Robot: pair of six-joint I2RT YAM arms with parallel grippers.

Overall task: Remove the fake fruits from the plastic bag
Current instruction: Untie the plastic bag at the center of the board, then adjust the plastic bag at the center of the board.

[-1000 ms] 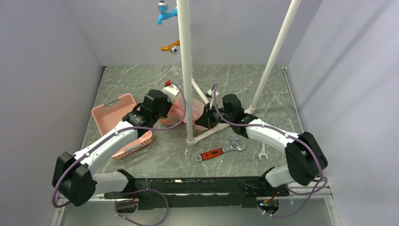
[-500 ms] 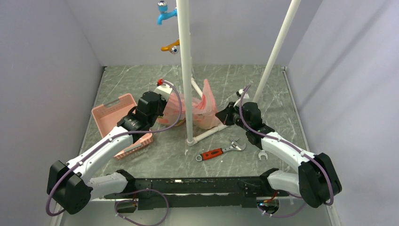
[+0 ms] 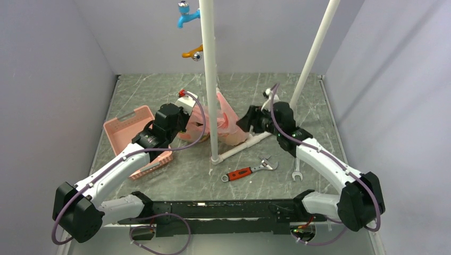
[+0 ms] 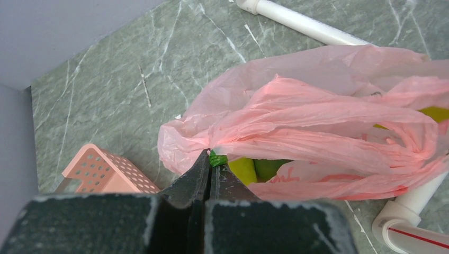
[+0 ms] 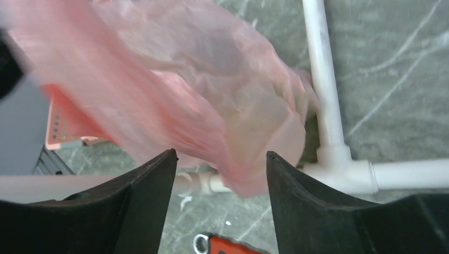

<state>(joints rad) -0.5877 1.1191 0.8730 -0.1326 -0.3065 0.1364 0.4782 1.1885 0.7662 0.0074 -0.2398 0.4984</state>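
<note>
A pink slotted basket [image 3: 125, 129] sits near the left edge of the worktop [image 3: 159, 90]. An upright white pipe [image 3: 209, 79] mid-worktop carries 2 taps, a blue tap [image 3: 185, 15] and a yellow tap [image 3: 192, 53]. A leaning white pipe [image 3: 314, 50] stands right of it. Toward the front edge lie an orange-handled wrench [image 3: 247, 171] and, right of it, a spanner [image 3: 297, 171].

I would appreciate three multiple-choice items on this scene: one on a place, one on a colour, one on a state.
1. Where does the red-handled wrench lie?
A) on the table, nearer the arm bases than the white pipe frame
B) against the back wall
C) hanging from a pole

2. What colour is the plastic bag?
A) blue
B) white
C) pink

3. How is the left gripper?
A) wide open
B) shut on the plastic bag's edge
C) shut on the wrench

Answers: 1 A, the top view shows it there; 2 C, both wrist views show pink film; 3 B, its fingers pinch the film.
</note>
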